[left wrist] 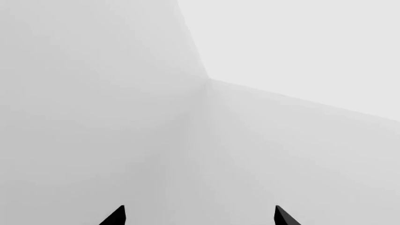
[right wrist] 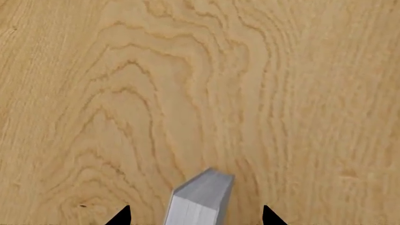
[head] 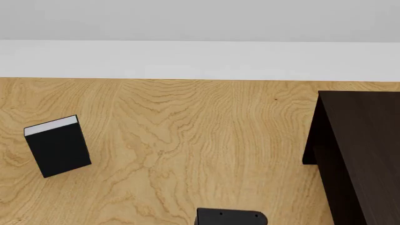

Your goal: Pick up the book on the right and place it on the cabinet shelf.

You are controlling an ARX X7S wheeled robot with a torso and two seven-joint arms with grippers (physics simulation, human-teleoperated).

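The book (right wrist: pixel 198 199), light grey with white page edges, shows only in the right wrist view, standing upright on the wooden surface. My right gripper (right wrist: pixel 196 215) is open and straddles it, with a gap between each black fingertip (right wrist: pixel 123 215) and the book. In the head view the book is hidden; a black rounded part (head: pixel 230 217), apparently of my right arm, sits at the bottom edge. The very dark cabinet (head: pixel 362 154) stands at the right; I see its top and side, and its shelf is hidden. My left gripper (left wrist: pixel 200 215) is open, holds nothing and faces a bare white wall corner.
A black-covered book (head: pixel 58 146) with white page edges stands upright at the left of the light wooden surface (head: pixel 187 131). A white wall (head: pixel 200 56) bounds the far side. Bare wood lies between the black book and the cabinet.
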